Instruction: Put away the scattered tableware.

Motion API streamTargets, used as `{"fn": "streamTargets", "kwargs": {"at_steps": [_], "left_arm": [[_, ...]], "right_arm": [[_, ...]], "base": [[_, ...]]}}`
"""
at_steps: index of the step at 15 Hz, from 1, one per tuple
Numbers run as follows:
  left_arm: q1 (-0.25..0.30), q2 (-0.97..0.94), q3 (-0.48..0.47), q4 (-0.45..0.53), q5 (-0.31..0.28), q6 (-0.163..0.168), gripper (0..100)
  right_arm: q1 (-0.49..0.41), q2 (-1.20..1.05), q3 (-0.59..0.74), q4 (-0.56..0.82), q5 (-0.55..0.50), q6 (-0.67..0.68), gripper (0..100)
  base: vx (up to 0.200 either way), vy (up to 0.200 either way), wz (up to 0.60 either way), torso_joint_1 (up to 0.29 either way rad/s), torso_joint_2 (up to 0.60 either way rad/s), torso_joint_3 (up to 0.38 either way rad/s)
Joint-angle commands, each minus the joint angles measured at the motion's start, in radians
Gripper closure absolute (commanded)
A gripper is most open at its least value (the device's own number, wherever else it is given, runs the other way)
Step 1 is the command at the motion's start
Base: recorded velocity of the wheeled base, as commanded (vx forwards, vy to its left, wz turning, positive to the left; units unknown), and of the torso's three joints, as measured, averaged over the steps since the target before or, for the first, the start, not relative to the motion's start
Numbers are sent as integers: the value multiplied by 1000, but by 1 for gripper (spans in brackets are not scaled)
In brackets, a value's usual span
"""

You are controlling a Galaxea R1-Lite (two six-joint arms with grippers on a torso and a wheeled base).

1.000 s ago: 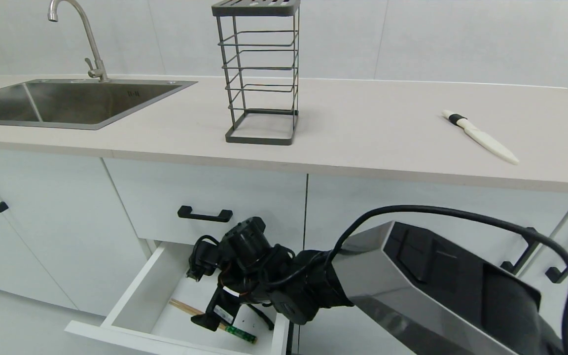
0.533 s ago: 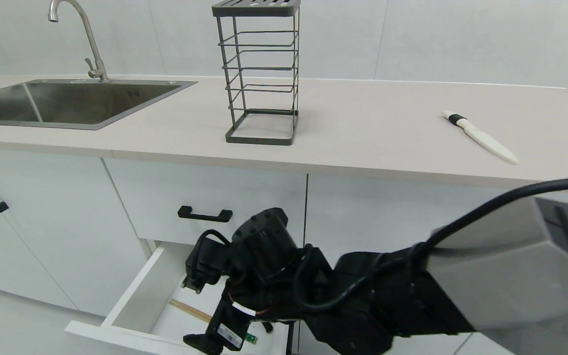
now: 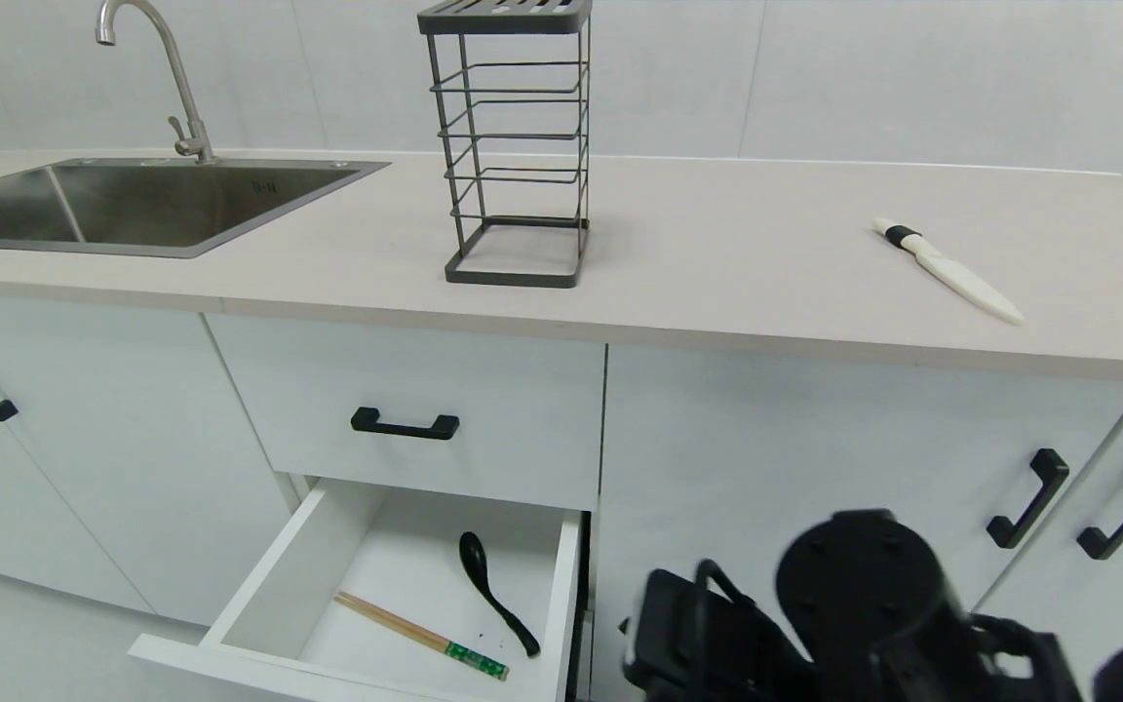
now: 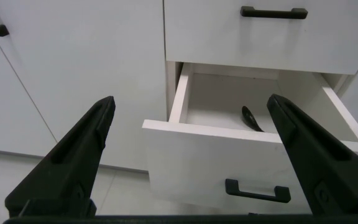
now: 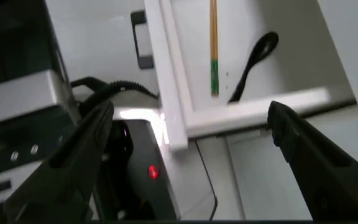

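Note:
The lower drawer [image 3: 264, 556] stands pulled out. Inside it lie a black spoon [image 3: 496, 588] and a pair of wooden chopsticks with green ends [image 3: 420, 636]. A white knife with a black band [image 3: 948, 269] rests on the countertop at the right. My right gripper [image 5: 190, 111] hangs open and empty to the right of the drawer, with the chopsticks [image 5: 214, 50] and spoon [image 5: 253, 57] inside it. My left gripper [image 4: 191, 102] is open and empty, low in front of the drawer [image 4: 229, 134], where the spoon [image 4: 251, 119] shows inside.
A dark wire rack [image 3: 515, 146] stands mid-counter. The sink [image 3: 133, 200] and tap [image 3: 167, 78] are at the back left. Closed drawer and cabinet doors with black handles [image 3: 405, 425] flank the open drawer. My right arm's wrist [image 3: 859, 604] sits low right.
My right arm has pulled back out of the drawer toward the lower right. The black spoon, earlier hidden behind the arm, now lies uncovered beside the chopsticks.

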Motion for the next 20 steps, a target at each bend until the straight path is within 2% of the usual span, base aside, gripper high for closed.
{"fn": "streamTargets", "kwargs": {"at_steps": [1, 3, 7, 11, 20], "left_arm": [[0, 1, 0, 0, -1, 1, 0], [0, 1, 0, 0, 0, 0, 0], [0, 1, 0, 0, 0, 1, 0], [0, 1, 0, 0, -1, 1, 0], [0, 1, 0, 0, 0, 0, 0]], "right_arm": [[3, -209, 175, -9, -10, 38, 0], [-4, -285, 228, -8, -12, 35, 0], [-77, -469, 335, 9, -9, 36, 0], [-179, -752, 404, 106, -3, 41, 0], [-529, -1112, 409, 141, 51, -1, 0]], "base": [[0, 0, 0, 0, 0, 0], [0, 0, 0, 0, 0, 0], [0, 0, 0, 0, 0, 0], [0, 0, 0, 0, 0, 0], [0, 0, 0, 0, 0, 0]]}}
